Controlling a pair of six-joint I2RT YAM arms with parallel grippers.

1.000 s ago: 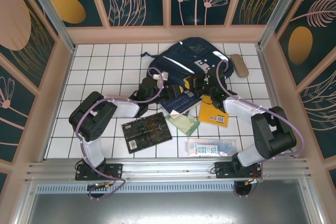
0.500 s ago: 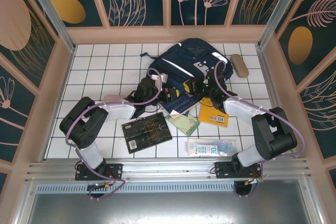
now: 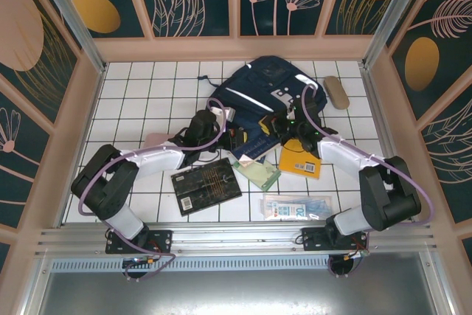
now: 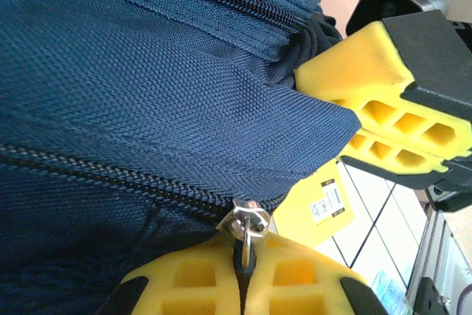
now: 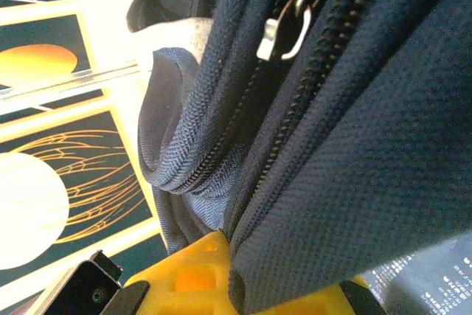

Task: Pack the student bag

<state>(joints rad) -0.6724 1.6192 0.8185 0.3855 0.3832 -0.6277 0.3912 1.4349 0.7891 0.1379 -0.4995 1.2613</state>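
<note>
On the white tiled table (image 3: 133, 94), toward its far side and about midway across, the student bag (image 3: 265, 90) is laid flat, its navy fabric crossed by thin white stripes. Nearer the arms, a black book (image 3: 206, 184) is seen lying left of centre, a yellow booklet (image 3: 301, 158) to the right just beside the bag's near edge, and a pale green pouch (image 3: 257, 172) between the two. A clear plastic packet (image 3: 297, 206) is set nearest the arm bases, well apart from the bag. A small tan oval case (image 3: 337, 92) is placed just beside the bag's right side.

Both grippers are brought to the bag's near edge. The right gripper (image 5: 236, 285) is closed on a fold of the bag's fabric next to a zipper track, the cloth being pinched between its yellow pads. The left gripper (image 4: 245, 274) is closed as well, and the metal zipper pull (image 4: 247, 223) is clamped between its fingertips at the end of a line of zipper teeth. From the left wrist, the right gripper's fingers are seen close by, with the fabric edge held between them.
</note>
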